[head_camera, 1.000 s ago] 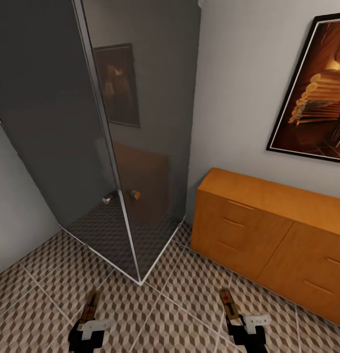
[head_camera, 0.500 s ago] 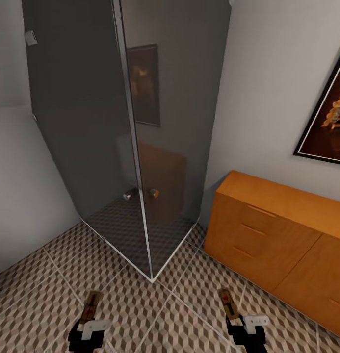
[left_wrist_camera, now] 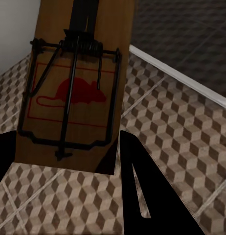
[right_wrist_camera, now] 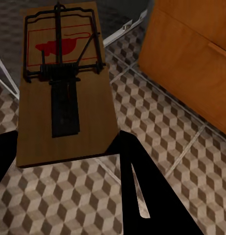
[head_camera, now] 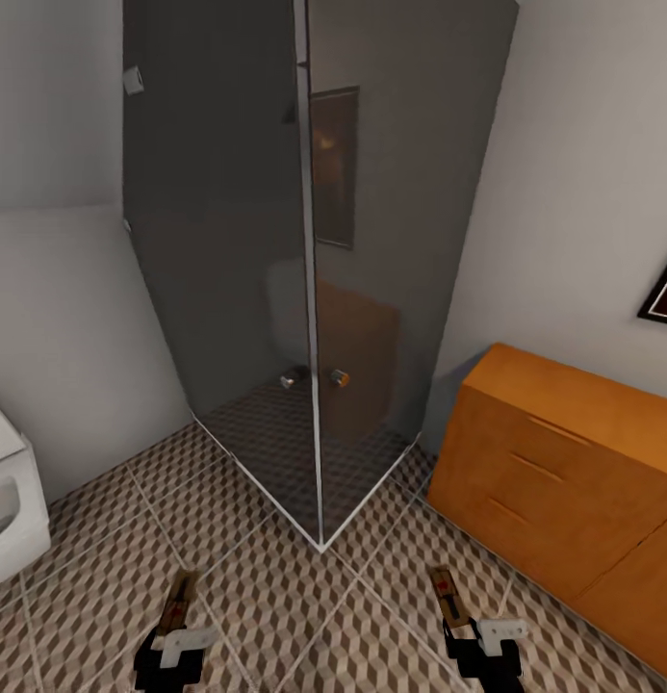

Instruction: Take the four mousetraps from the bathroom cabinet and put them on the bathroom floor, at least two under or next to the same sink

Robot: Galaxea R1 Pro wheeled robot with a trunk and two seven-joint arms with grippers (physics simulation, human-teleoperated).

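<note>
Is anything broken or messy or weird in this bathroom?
Nothing looks broken or spilled. The only unusual thing is that each gripper carries a mousetrap above the floor: the left gripper holds one mousetrap, the right gripper another. The cabinet drawers look closed, and the glass shower stands straight.

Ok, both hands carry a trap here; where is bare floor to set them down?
The patterned bathroom floor lies bare between the shower glass corner and the two hands, left hand and right hand. It also runs bare along the cabinet. It narrows by the white fixture at the far left.
</note>
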